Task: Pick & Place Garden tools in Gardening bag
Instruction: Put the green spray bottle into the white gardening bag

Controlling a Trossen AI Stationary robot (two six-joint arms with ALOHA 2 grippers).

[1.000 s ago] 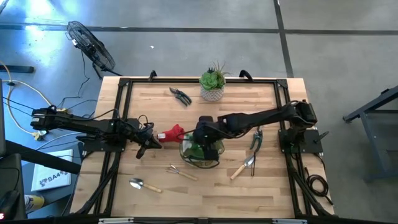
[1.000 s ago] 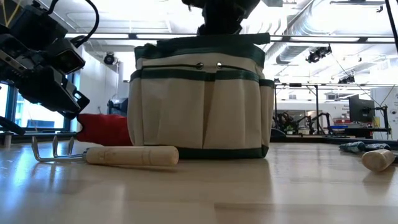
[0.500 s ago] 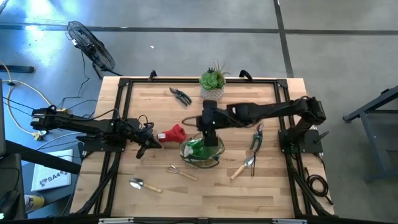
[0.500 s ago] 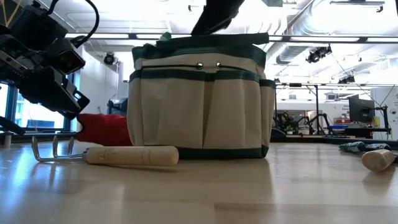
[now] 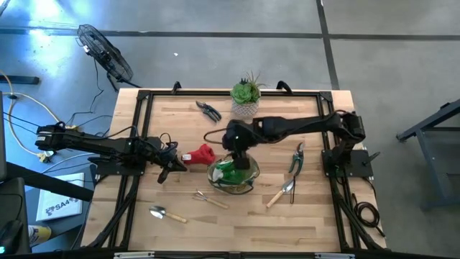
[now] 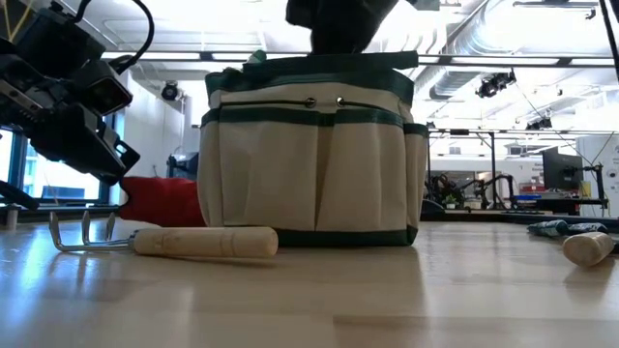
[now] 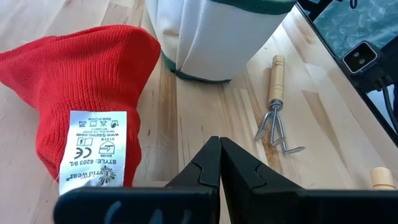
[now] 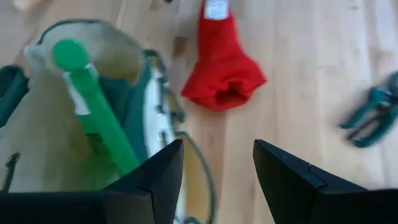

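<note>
My right tool hangs over the bag, fingers apart and empty; red glove looks soft, so I'd pinch its cuff.

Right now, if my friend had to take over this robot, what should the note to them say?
Left gripper: shut, empty, parked beside the red glove.
Right gripper: open, empty, above the gardening bag's rim.
Done: a green tool stands inside the bag.
Left on the table: red glove beside the bag, hand rake, two trowels, green-handled pruner, dark shears near the potted succulent, which is not a tool.
</note>
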